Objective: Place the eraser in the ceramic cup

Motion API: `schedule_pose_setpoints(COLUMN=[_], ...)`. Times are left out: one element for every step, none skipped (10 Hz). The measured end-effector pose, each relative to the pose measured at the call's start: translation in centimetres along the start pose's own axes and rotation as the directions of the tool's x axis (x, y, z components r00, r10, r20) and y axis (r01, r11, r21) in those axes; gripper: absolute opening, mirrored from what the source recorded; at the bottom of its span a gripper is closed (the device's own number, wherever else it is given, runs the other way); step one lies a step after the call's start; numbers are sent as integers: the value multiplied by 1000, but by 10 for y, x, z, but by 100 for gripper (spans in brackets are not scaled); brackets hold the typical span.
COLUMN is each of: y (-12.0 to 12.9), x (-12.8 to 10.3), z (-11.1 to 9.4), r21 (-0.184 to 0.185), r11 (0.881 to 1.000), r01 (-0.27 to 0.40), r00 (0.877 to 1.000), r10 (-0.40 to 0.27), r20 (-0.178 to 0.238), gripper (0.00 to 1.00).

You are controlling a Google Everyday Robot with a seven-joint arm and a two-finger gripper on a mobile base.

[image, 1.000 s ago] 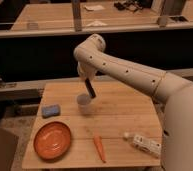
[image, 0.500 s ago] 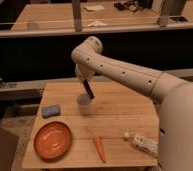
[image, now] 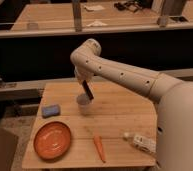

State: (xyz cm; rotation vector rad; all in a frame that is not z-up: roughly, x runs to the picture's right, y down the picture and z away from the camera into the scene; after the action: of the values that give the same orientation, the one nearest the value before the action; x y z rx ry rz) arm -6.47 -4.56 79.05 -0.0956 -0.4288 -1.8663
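The eraser (image: pixel 88 93) is a black oblong block that hangs tilted under the pincer (image: pixel 84 84). Its top leans toward eleven o'clock and its lower end sits right at the mouth of the ceramic cup (image: pixel 83 106). Whether that end is already inside the rim or only touching it cannot be made out.

Against a second ago, the arm has dropped. The block's lower end was already at the cup's mouth then, as it is now. The cup itself has not shifted on the bench (image: pixel 125 117).

The pincer is pinching the block, though its tip is in shadow against the dark eraser.

My reading is that the carry is over and the task is at the release. The block is lined up over the opening and mostly needs letting go. The risk is the tilt: a long block dropped at a slant could catch the rim or tip the light cup.

From the cup, the blue pad (image: pixel 51 110) lies at nine o'clock. The orange plate (image: pixel 52 140) is at seven and the carrot (image: pixel 99 148) at five, all apart from it.
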Motion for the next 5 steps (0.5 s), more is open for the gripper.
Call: schedule_pose_setpoints(y=[0, -1, -2, -2, -3], x=[0, -1, -1, -2, -2], z=[1, 3, 5, 6, 7], r21=[0, 0, 1, 1, 2], r11=[1000, 1000, 1000, 1000, 1000], r01=[1, 3, 5, 6, 8], r00=[1000, 1000, 1000, 1000, 1000], r10=[-1, -3, -5, -6, -8], r20=[-1, 0, -1, -1, -1], gripper=[26, 30, 30, 30, 30])
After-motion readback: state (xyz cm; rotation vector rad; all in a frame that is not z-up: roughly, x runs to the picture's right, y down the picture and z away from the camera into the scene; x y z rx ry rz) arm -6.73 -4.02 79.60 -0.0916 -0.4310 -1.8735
